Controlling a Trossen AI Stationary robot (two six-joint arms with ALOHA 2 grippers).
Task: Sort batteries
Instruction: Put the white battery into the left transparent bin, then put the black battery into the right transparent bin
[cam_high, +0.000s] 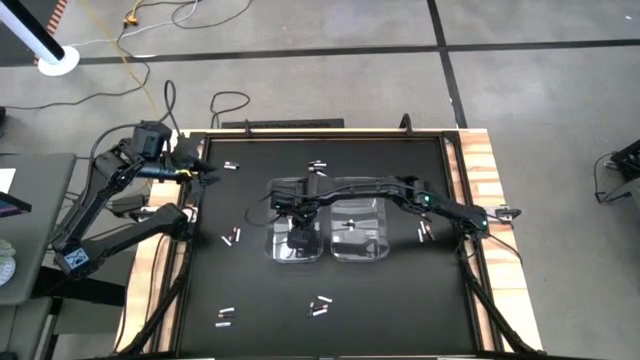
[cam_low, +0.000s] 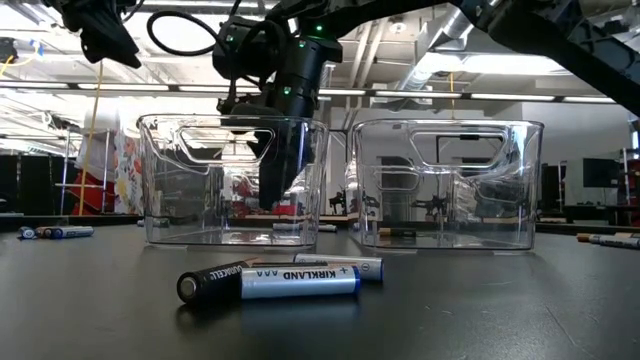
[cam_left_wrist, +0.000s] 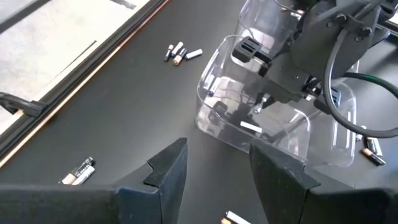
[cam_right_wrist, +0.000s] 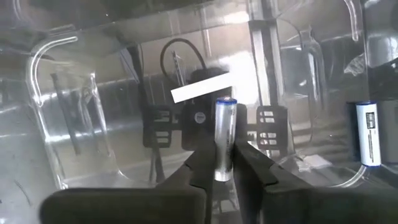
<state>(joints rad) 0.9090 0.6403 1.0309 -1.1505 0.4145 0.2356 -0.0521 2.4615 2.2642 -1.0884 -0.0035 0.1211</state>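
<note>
A: Over the table's left edge my left gripper (cam_left_wrist: 214, 165) hangs, fingers apart, nothing held.
B: Right one?
A: Right gripper (cam_right_wrist: 225, 163) is inside the left clear bin (cam_high: 276, 245), clamping a smooth silver battery (cam_right_wrist: 224, 138) upright. Matte black tabletop (cam_high: 380, 310), loose batteries (cam_low: 270, 280) scattered.

Both arms are dark, built of slim black links joined by chunkier housings. The left arm (cam_high: 120, 205) carries a small pale marking near its base, and its upper joint block looks black with a dark blue tint. The right arm (cam_high: 440, 205) shows a small green light at a joint. Black cables loop loosely around its wrist housing, and one looks dark green. The left gripper (cam_left_wrist: 214, 168) has two broad, matte black fingers with angular, wedge-shaped tips. The right gripper (cam_right_wrist: 224, 165) has similar dark fingers, though glare blurs their edges.
</note>
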